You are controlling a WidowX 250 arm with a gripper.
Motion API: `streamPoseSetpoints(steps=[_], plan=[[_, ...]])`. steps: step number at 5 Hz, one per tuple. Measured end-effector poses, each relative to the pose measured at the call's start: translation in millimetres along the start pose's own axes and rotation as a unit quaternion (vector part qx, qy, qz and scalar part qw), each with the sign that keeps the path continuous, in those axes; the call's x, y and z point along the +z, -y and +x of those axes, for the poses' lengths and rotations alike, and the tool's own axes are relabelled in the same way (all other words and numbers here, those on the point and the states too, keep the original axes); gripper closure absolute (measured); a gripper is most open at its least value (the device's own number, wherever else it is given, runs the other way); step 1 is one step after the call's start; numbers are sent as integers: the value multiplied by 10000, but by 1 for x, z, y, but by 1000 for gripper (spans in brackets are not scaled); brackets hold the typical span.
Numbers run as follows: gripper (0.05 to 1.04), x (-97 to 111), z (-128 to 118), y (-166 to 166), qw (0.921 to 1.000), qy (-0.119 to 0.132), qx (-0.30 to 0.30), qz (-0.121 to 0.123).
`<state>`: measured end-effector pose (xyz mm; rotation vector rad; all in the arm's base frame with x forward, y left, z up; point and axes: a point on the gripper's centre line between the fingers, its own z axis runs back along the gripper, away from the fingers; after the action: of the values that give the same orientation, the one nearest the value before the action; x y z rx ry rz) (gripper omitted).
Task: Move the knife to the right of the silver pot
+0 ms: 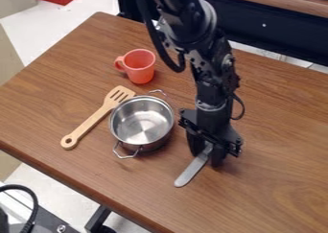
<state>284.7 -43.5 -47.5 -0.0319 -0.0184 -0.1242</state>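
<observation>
Your arm comes in from the top edge of the camera view and hangs down over the right half of the wooden worktop [275, 145], with the tool [205, 159] low, to the right of the silver pot [143, 124]. The tool is closed on the knife [191, 172], its fingers parted only by the knife's upper part, one on either side of it. From there the knife slants down and to the left, its rounded end pointing towards the near edge of the worktop; you can't tell whether that end touches the wood. You have the knife to the lower right of the pot, apart from it. The pot stands upright and open, one wire handle at its upper right and the other at its lower left. Just to its left is your wooden spatula [96, 121], slotted head up by the pot's rim and handle running down to the left. Above the pot, as you look at it, there's an orange-red cup [141, 67], its handle on the left, well apart from the knife.
</observation>
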Motion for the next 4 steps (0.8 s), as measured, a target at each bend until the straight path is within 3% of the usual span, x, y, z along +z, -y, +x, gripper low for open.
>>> streamPoseSetpoints(steps=[1, 2, 3, 4], plan=[[104, 3, 1, 0, 9998, -130, 146, 5], [86, 7, 5, -5, 9988, -188, 459, -36], [86, 24, 12, -8, 9945, -72, 1045, 23], [86, 44, 27, -8, 9905, -123, 1366, -76]])
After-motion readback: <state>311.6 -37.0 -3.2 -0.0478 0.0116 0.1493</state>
